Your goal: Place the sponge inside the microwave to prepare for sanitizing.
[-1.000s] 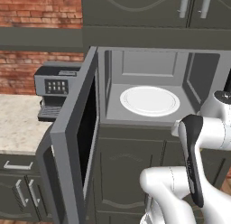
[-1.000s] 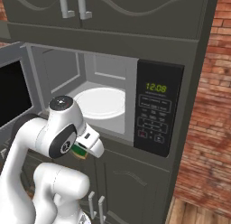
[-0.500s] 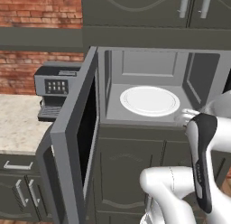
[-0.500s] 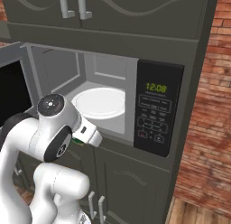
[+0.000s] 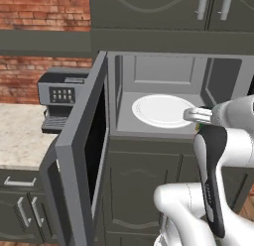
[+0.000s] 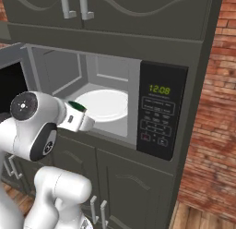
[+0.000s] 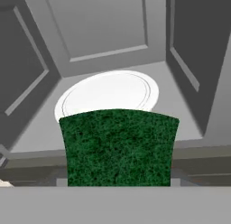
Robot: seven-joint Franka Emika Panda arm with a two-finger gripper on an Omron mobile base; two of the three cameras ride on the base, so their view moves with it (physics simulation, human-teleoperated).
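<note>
Hand (image 6: 87,123), narrowed on the sponge (image 7: 119,147), carries it just outside the microwave (image 6: 163,112) mouth, level with the white plate (image 7: 108,93) and short of the cavity floor, with the door (image 5: 79,155) swung wide to the left. Sponge looks light and soft, a squashy block with a rough green top that should not slip, so a modest pinch across its two narrow sides, as it seems held now, ought to do, and harder squeezing would only buckle it. Nothing about it looks breakable, so it could probably be let go low over the plate without harm.
</note>
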